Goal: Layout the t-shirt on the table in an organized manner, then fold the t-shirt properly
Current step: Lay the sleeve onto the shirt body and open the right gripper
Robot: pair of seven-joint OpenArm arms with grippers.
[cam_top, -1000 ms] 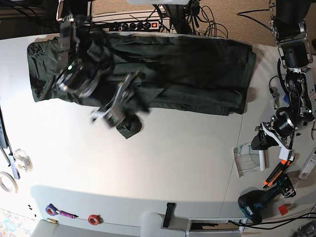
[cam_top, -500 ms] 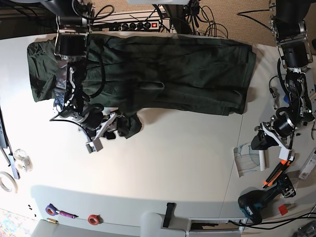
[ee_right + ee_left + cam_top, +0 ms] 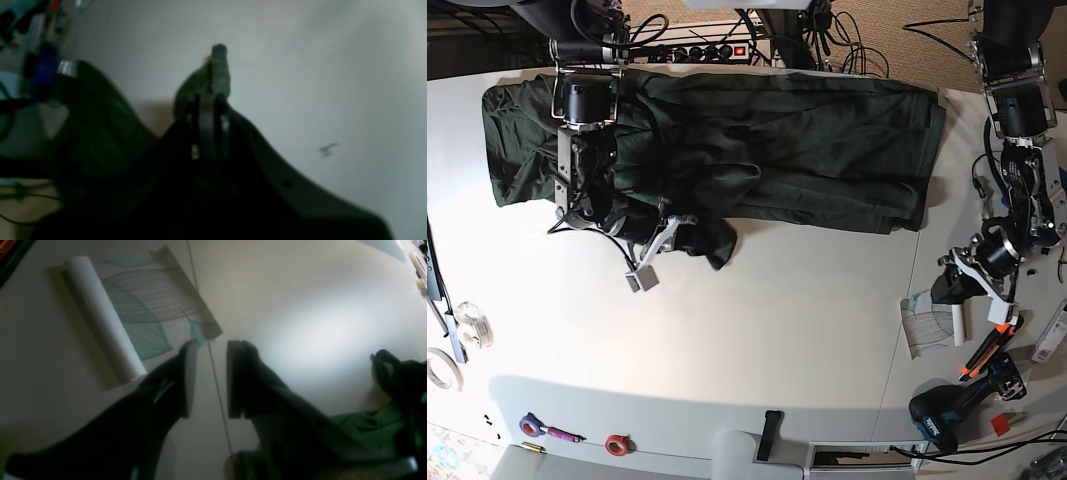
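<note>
Fabric like this is thin, light and floppy, so I'd expect it to bunch and drag rather than slide flat. Over on the left, your right gripper (image 3: 208,100) has its jaws pressed together on a wad of the t-shirt (image 3: 807,140) at its lower edge. The rest lies spread along the far side of the bench (image 3: 777,340). Grab hems or corners, not the middle. On the right, the left gripper (image 3: 206,376) has its jaws spread and empty, just beside a paper roll (image 3: 103,320).

A partly unrolled paper roll (image 3: 100,316) lies near a drill (image 3: 937,420).
</note>
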